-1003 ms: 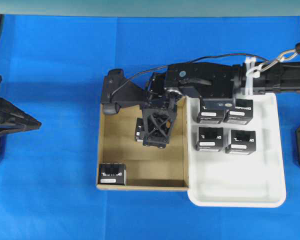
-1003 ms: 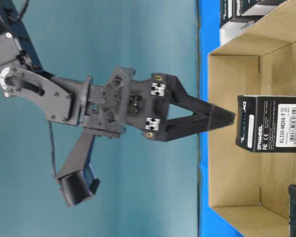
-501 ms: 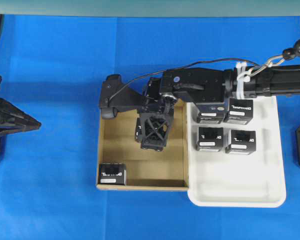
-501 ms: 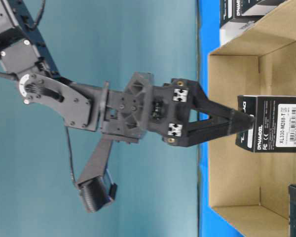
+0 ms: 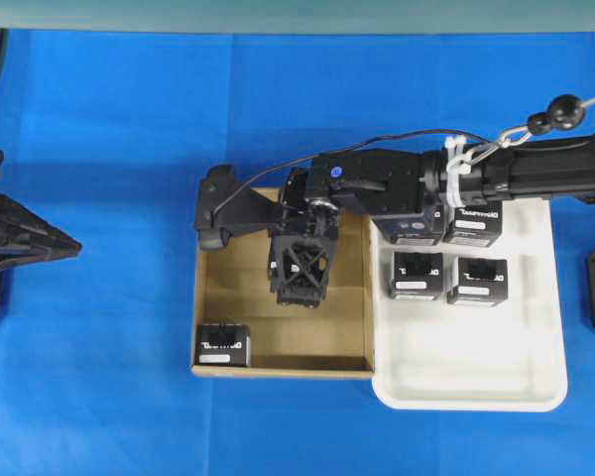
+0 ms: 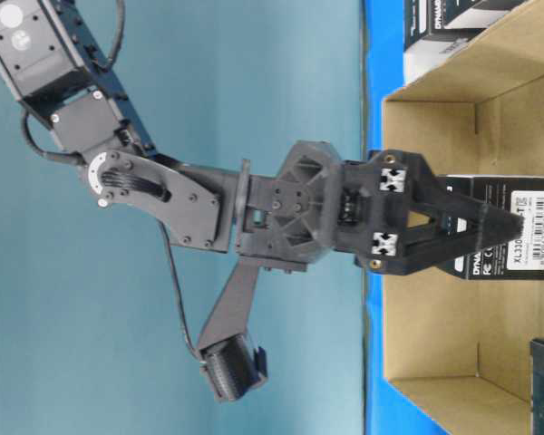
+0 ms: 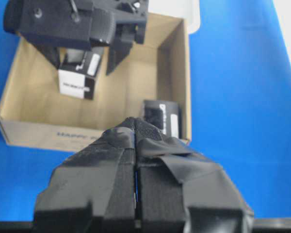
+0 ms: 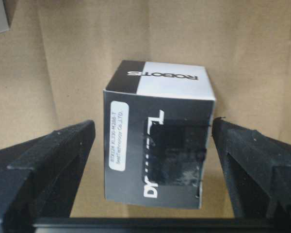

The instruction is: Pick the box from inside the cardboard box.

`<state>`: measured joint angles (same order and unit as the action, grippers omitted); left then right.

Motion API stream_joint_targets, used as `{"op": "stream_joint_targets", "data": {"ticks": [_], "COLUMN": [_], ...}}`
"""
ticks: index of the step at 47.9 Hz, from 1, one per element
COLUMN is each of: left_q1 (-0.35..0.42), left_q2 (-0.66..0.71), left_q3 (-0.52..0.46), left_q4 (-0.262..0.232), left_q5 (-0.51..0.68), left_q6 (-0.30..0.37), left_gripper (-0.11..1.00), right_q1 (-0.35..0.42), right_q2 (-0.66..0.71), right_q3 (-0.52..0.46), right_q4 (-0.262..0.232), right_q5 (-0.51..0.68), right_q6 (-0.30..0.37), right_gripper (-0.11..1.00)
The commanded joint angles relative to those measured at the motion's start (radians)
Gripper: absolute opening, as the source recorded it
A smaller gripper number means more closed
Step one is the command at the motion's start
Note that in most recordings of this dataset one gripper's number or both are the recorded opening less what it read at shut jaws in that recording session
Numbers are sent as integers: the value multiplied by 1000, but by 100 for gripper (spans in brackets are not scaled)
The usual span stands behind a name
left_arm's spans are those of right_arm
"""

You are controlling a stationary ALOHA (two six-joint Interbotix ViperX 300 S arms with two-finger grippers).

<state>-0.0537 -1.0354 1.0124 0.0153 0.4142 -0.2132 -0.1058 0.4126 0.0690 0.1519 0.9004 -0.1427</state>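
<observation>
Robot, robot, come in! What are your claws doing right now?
Right gripper open, straddling the box inside the cardboard box. Left gripper shut, idle. Nothing blocking.

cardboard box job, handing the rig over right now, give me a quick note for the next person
Right gripper: open, lowered into the cardboard box, one finger on each side of a black box; not closed on it yet.
Left gripper: shut, holding nothing, parked off to the left outside the carton.
Things: a second black box sits in the carton's near-left corner; four more stand in the white tray to the right.
Done: four boxes are out, and the gripper is lined up on the fifth.
Left: close, lift it out, then deal with the last one.
</observation>
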Motion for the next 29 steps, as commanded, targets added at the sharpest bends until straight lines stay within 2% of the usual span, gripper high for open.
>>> {"op": "stream_joint_targets", "data": {"ticks": [1, 16, 20, 25, 29], "left_q1": [-2, -2, -2, -2, -2], "left_q2": [9, 11, 11, 12, 11], "left_q3": [-26, -25, -26, -26, -26], "left_q4": [3, 2, 2, 2, 3], "left_q5": [-5, -5, -5, -5, -5], "left_q6": [0, 0, 0, 0, 0], "left_gripper": [-7, -7, -7, -7, -7], "right_q1": [5, 5, 6, 12, 17], "right_q2": [5, 5, 5, 5, 5], "right_q3": [-2, -2, -3, -3, -6], "right_q4": [3, -6, -12, -12, -12], "right_q5": [-5, -11, -5, 5, 6], "right_q6": [-2, 2, 0, -2, 0], "right_gripper": [97, 95, 85, 61, 61]}}
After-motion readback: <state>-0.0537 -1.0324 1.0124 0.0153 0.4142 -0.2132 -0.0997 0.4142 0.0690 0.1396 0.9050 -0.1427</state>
